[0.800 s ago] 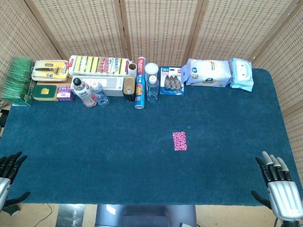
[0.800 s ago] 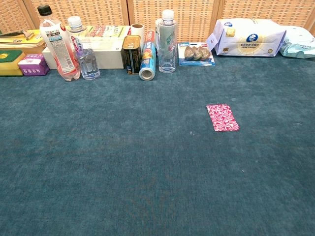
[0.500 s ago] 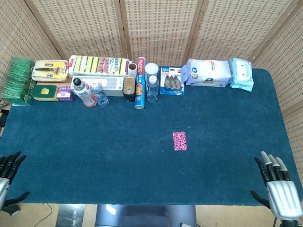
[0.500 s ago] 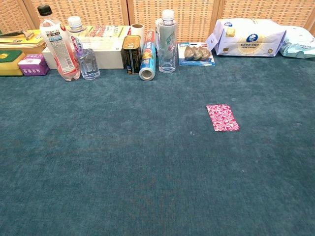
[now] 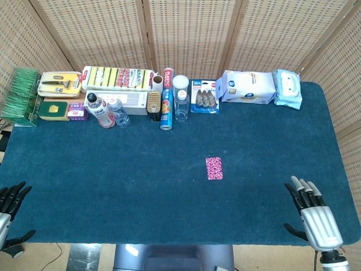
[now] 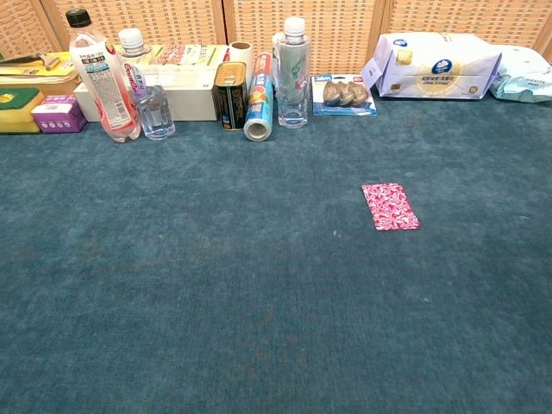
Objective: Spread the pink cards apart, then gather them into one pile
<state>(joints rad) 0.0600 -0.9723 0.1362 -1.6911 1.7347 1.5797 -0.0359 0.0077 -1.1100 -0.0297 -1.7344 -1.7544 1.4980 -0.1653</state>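
The pink patterned cards (image 5: pixel 214 168) lie as one neat pile on the blue cloth, right of the table's middle; the chest view shows the same pile of cards (image 6: pixel 390 206) lying flat. My right hand (image 5: pixel 313 217) hovers over the near right corner of the table, fingers spread and empty, well short of the cards. My left hand (image 5: pixel 9 212) sits off the near left edge, fingers apart, holding nothing. Neither hand appears in the chest view.
Along the far edge stand bottles (image 5: pixel 100 110), a foil roll (image 5: pixel 166 106), a clear bottle (image 5: pixel 180 97), sponge packs (image 5: pixel 118 77), a green box (image 5: pixel 21 96), and wipes packs (image 5: pixel 248 87). The table cloth (image 5: pixel 141 169) spreads wide between that row and the front edge.
My right hand has moved left and forward, onto the near right corner of the table. The left hand has slipped slightly lower. The cards have not moved.
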